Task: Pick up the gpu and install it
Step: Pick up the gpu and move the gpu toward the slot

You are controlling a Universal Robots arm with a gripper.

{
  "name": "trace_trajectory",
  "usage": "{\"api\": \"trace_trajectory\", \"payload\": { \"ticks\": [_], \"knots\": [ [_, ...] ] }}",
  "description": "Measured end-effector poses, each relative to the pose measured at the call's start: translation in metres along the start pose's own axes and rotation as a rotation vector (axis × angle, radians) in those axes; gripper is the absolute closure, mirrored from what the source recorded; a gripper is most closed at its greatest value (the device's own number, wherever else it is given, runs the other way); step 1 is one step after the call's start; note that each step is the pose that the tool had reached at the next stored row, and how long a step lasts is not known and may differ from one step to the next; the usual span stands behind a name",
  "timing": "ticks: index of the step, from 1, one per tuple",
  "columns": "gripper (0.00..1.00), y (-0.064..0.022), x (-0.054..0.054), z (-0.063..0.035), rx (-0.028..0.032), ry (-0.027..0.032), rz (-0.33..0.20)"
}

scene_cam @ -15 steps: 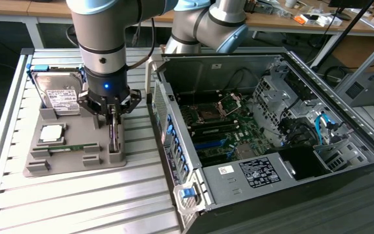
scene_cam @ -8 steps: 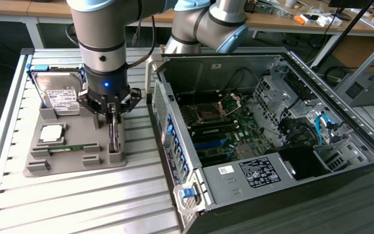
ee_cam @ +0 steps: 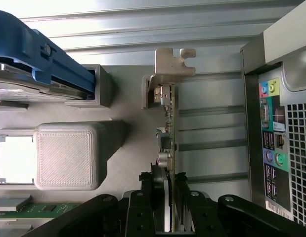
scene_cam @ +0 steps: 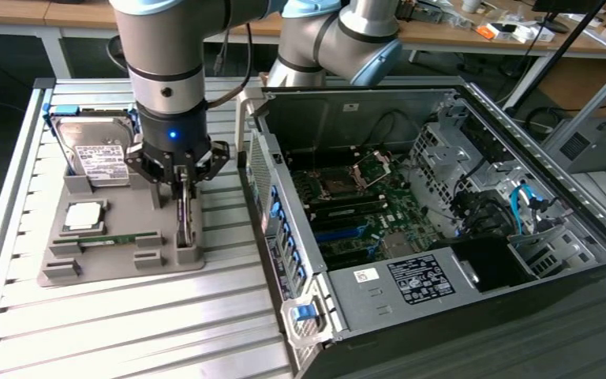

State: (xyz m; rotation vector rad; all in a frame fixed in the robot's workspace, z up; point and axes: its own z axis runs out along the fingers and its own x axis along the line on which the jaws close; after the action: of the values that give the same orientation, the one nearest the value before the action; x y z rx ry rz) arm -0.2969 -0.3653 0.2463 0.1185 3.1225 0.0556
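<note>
The gpu (scene_cam: 183, 219) stands on edge in a slot of the grey parts tray (scene_cam: 114, 272), on the exterior view's left of the open computer case (scene_cam: 429, 197). In the wrist view the gpu (ee_cam: 170, 126) appears edge-on, a thin dark board with its silvery bracket (ee_cam: 173, 60) at the far end. My gripper (scene_cam: 182, 188) hangs straight down over the card. The gripper (ee_cam: 170, 205) has one finger on each side of the board, and the fingers (ee_cam: 159, 190) press against it. The card still rests in its tray slot.
On the tray lie a hard drive (scene_cam: 98, 154) in a blue-edged holder (ee_cam: 44, 57), a processor (scene_cam: 82, 215) and a green memory stick (scene_cam: 114, 238). The case's rear port panel (ee_cam: 276, 128) is close beside the card. The motherboard (scene_cam: 350, 209) lies exposed inside the case.
</note>
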Motion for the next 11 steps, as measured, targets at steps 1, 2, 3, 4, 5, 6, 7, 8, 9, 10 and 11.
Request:
{"api": "trace_trajectory", "payload": {
  "ticks": [1,2,3,4,5,6,7,8,9,10,11],
  "knots": [
    [0.7,0.0,-0.0002,-0.0002,-0.0001,0.0,0.0],
    [0.7,0.0001,-0.0004,-0.0006,0.0001,0.0002,0.0],
    [0.7,0.0001,-0.0005,-0.0012,0.0001,0.0002,0.0],
    [0.7,0.0001,-0.0008,-0.0017,0.0001,0.0003,0.0],
    [0.7,0.0001,-0.0014,-0.0022,0.0001,0.0002,0.0],
    [0.7,0.0002,-0.002,-0.0026,0.0001,0.0003,0.0],
    [0.7,0.0003,-0.0023,-0.0031,0.0001,0.0003,0.0],
    [0.7,0.0004,-0.0026,-0.0035,0.0001,0.0003,0.0],
    [0.7,0.0004,-0.0032,-0.0043,0.0,0.0002,0.0],
    [0.7,0.0005,-0.0034,-0.0048,0.0,0.0001,0.0],
    [0.7,0.0005,-0.0035,-0.0053,0.0,0.0003,0.0]
  ]
}}
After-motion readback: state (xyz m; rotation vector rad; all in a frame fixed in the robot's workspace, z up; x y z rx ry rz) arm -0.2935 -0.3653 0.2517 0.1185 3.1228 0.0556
